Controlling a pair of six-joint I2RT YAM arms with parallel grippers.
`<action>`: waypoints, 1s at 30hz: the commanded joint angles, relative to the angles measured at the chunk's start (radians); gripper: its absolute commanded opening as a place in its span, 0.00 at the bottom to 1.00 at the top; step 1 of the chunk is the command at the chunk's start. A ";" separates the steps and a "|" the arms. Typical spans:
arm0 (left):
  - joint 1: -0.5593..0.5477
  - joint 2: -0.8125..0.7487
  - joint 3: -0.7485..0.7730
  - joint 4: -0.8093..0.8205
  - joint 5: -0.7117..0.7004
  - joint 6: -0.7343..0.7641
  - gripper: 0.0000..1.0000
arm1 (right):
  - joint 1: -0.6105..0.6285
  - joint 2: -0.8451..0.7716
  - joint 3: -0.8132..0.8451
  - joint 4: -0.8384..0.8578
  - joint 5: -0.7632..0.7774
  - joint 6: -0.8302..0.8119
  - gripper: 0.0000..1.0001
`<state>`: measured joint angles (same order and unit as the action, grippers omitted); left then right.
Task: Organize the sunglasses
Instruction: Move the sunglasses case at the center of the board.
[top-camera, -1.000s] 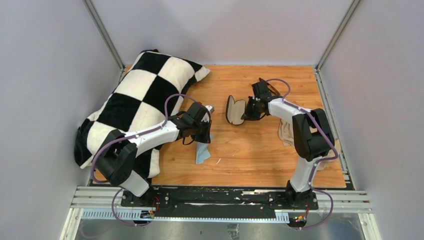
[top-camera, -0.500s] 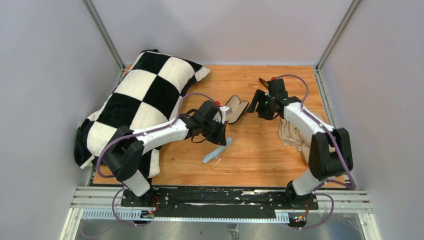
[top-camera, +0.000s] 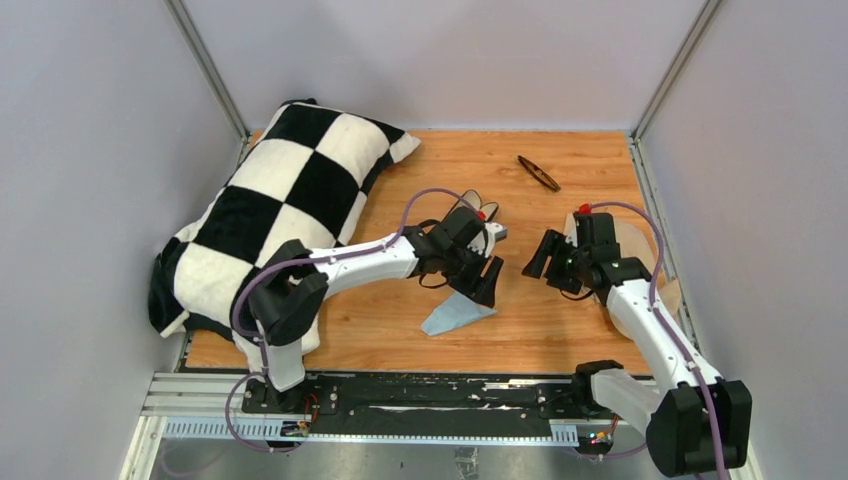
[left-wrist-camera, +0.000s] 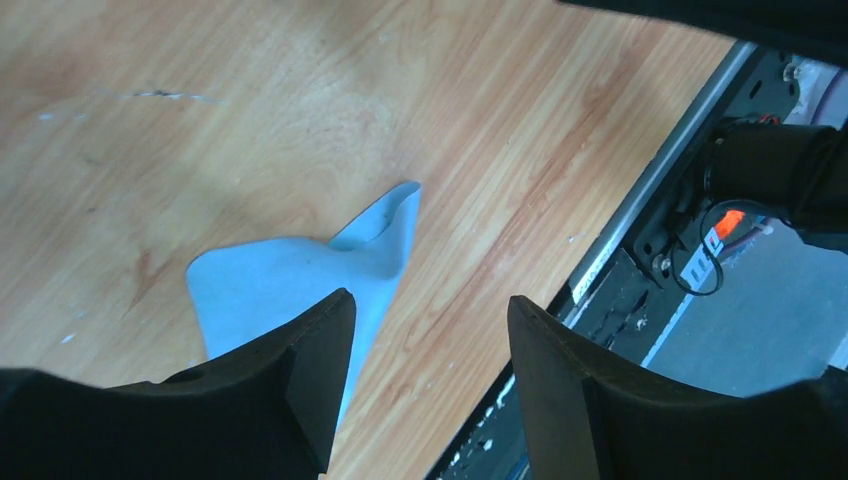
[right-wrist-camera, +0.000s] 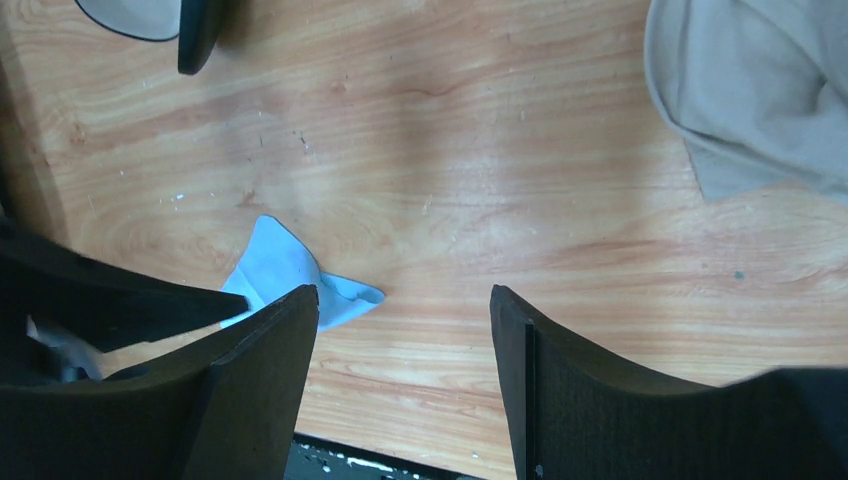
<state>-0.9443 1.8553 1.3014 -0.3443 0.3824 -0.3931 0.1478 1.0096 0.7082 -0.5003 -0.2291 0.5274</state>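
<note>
Sunglasses (top-camera: 538, 172): lay folded on the wooden worktop (top-camera: 560, 330), in its far right part, free of both arms and well apart from either set of jaws.
Long axis: ran on a diagonal across the boards, one end toward the far left and the other toward the near right wall.
Top view only: showed the sunglasses, which neither wrist view caught, and a black-and-white checkered pillow (top-camera: 290, 200) filling the far left corner.
Left jaws: stood wide apart with nothing between them, at the end of the left arm (top-camera: 360, 262), which stretched toward the middle of the worktop, just above the light blue cloth (top-camera: 458, 315).
Left wrist view: showed the cloth's raised point beyond the left finger, and the metal rail (left-wrist-camera: 640, 200) along the worktop's near edge, of which the right wrist view showed only a strip.
Right jaws: also wide and empty, over bare wood at the end of the right arm (top-camera: 640, 310), turned toward the left arm.
Right wrist view: alone gave a plain look at the open glasses case (right-wrist-camera: 140, 12), pale lining and black rim, at its top left corner; from above the case was largely hidden behind the left arm.
Beige cloth (top-camera: 640, 250): lay crumpled by the right edge, partly under the right arm.
</note>
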 joint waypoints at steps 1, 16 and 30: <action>0.011 -0.146 -0.020 -0.063 -0.129 -0.024 0.63 | 0.010 -0.007 -0.025 -0.060 -0.039 -0.021 0.69; 0.056 -0.459 -0.469 -0.026 -0.380 -0.348 0.52 | 0.363 0.152 -0.035 0.022 0.042 0.089 0.51; 0.119 -0.653 -0.681 -0.051 -0.446 -0.532 0.46 | 0.665 0.476 0.255 0.011 0.215 -0.033 0.42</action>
<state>-0.8619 1.3132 0.6678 -0.3927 -0.0124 -0.8410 0.7361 1.3815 0.8639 -0.4793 -0.1104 0.5480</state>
